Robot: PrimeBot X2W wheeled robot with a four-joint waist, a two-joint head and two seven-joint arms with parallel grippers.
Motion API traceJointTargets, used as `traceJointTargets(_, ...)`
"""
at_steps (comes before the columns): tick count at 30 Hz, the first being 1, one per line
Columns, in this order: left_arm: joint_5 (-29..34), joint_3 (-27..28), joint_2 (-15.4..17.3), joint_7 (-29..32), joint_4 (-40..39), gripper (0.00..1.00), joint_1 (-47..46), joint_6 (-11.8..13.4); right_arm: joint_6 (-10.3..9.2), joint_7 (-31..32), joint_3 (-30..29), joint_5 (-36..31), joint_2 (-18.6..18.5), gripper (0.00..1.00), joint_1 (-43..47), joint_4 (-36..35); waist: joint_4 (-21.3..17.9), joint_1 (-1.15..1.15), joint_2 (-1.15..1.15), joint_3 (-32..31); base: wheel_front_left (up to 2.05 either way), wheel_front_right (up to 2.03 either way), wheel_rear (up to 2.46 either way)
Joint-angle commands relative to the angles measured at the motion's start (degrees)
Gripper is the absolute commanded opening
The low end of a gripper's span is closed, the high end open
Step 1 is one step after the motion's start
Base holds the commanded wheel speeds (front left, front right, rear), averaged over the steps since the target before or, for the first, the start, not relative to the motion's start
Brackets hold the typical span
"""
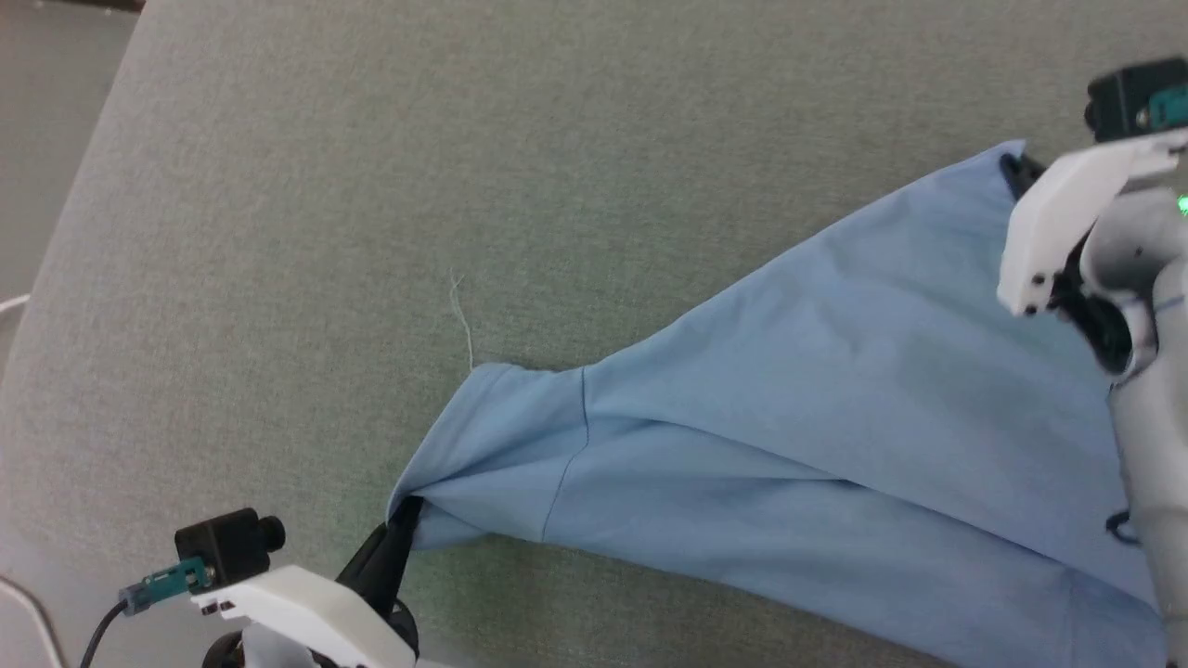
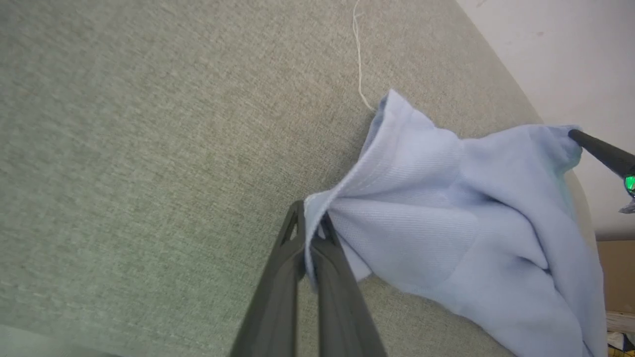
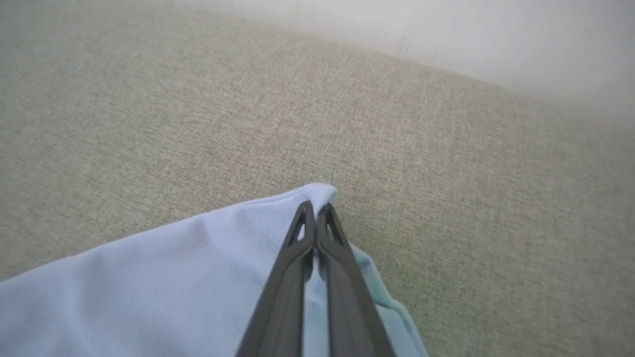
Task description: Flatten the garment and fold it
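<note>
Garment (image 1: 789,445) is clamped at opposite ends by left gripper (image 2: 310,218) and right gripper (image 3: 315,213); best draw them apart evenly, cloth taut.

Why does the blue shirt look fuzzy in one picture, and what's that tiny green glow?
Right wrist view: everything is soft, blue shirt and right gripper alike. Left wrist view: the shirt's weave is crisp but pale; the left gripper blurs toward the bottom edge. Head view: sharp and evenly lit; the green light glows on the right arm.
</note>
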Motion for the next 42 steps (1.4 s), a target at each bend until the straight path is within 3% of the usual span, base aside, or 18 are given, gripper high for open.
traceJointTargets(1,0.09,0.62,0.54,-0.46,-0.49,0.00,1.09,0.48,-0.05,-2.21,-0.23,1.06,0.26,0.00,3.08,-2.12,-3.15,0.00,0.00,-3.71,0.00,0.00,0.00)
traceJointTargets(11,1.93,4.34,1.87,-4.71,-4.44,0.00,2.97,1.93,-0.05,-15.99,-5.68,3.50,2.25,0.00,22.50,-18.50,-9.46,0.00,0.00,-9.87,0.00,0.00,0.00)
traceJointTargets(15,2.32,5.90,2.21,-6.68,-6.53,0.00,0.82,1.70,-0.05,-17.18,-8.44,3.39,3.84,0.00,27.50,-23.91,-11.20,0.00,0.00,-11.13,0.00,0.00,0.00)
traceJointTargets(20,2.34,7.29,3.91,-5.98,-9.34,0.00,-6.10,1.54,-0.05,-14.48,-10.05,2.36,2.82,0.00,28.70,-31.38,-12.74,0.00,0.00,-11.95,0.00,0.00,0.00)
traceJointTargets(30,-0.88,6.52,7.11,2.83,-6.78,0.00,-32.16,1.52,-0.05,-1.46,-5.26,2.60,-7.46,0.00,13.72,-40.69,-15.07,0.00,0.00,-7.73,0.00,0.00,0.00)
traceJointTargets(41,5.01,3.91,8.70,4.80,6.29,0.00,-67.30,3.00,-0.05,4.52,5.91,3.43,-13.94,0.00,-15.63,-30.94,-17.47,0.00,0.00,6.89,0.00,0.00,0.00)
traceJointTargets(42,5.01,3.91,8.70,4.80,6.29,0.00,-67.30,3.00,-0.05,4.52,5.91,3.43,-13.94,0.00,-15.63,-30.94,-17.47,0.00,0.00,6.89,0.00,0.00,0.00)
